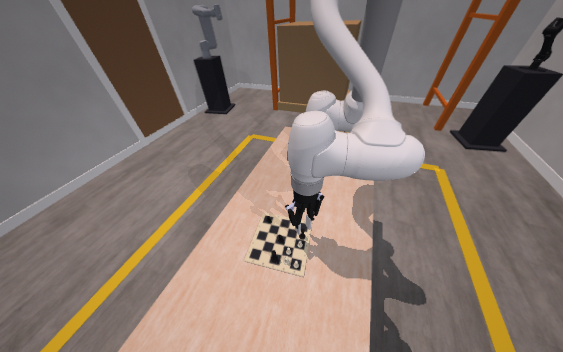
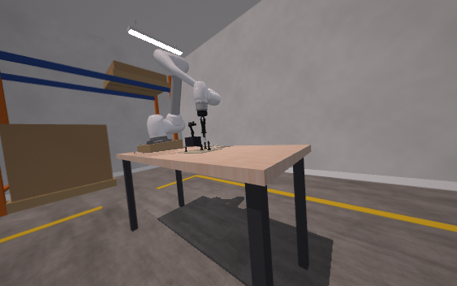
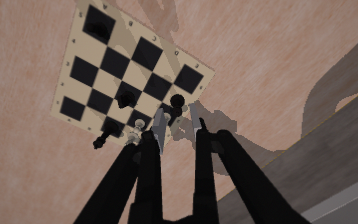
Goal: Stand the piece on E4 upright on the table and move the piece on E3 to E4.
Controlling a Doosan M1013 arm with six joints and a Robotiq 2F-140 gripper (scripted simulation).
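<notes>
Claw [image 3: 177, 112], narrowed yet grasping nothing, hovers by the chequered board's [image 3: 111, 76] four-o'clock edge, where the small round-headed black chess piece [image 3: 178, 100], probably light, rigid and tippy, wants pinching beneath its head.

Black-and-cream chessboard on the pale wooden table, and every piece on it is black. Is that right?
Not quite: not every piece is black. The top view shows pale pieces alongside black pieces on the black-and-cream chessboard, which does lie on the pale wooden table.
</notes>
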